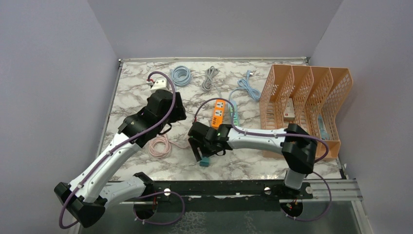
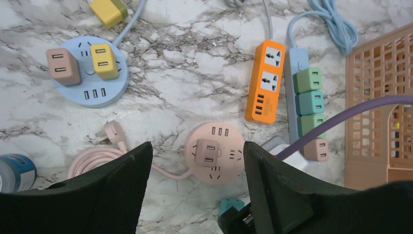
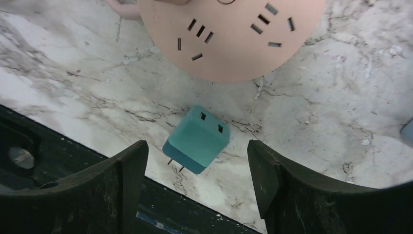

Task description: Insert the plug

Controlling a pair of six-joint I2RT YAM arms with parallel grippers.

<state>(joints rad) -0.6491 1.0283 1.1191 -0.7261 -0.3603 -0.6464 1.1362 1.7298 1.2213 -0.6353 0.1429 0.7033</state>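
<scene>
The plug [image 3: 196,140], a single teal cube, is seen lying on the marble bench [image 3: 311,102] close to its near edge. It is just below the rim of the pink round socket hub [image 3: 229,44] and apart from it. Two slots are shown on its upper face, and two metal prongs are seen at its lower left side. It is flanked by the right claw [image 3: 196,153], whose fingers are spread wide on either side without touching it. The left claw [image 2: 197,148] is likewise open, with nothing gripped.

Two round hubs are counted: the pink one, carrying one pink cube [image 2: 208,152], and a blue one [image 2: 109,92], carrying two cubes. Two straight strips are laid side by side: one orange [image 2: 265,80], and one grey-blue [image 2: 294,56] bearing four cubes. One orange file rack [image 1: 272,97] is stood at the right.
</scene>
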